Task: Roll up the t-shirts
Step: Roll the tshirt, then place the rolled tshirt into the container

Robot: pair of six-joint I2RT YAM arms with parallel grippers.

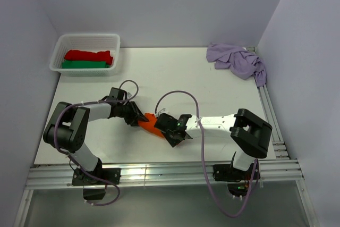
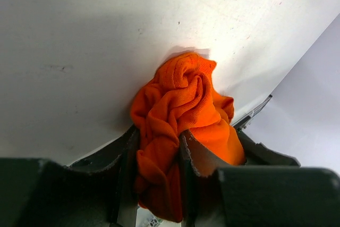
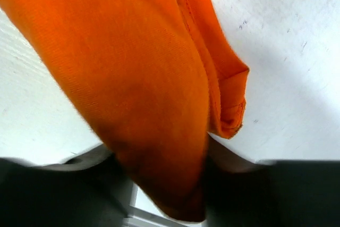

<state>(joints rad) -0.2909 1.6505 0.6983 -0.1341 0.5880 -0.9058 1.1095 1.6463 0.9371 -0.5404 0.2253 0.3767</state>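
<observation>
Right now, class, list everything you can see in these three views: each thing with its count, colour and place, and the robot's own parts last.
orange t-shirt: one, bright orange, bunched at the table's near middle, between the pincers
lilac t-shirt: one, pale lilac, crumpled at the far right corner
basket: one, white, far left corner
red cloth: one, red, in the basket, far side
green cloth: one, green, in the basket, near side
table: one, white
left arm: one, black and grey, near left
right arm: one, black and white, near right
left pincer: one, black, shut on the orange t-shirt
right pincer: one, black, at the shirt's other end, grip unclear
</observation>
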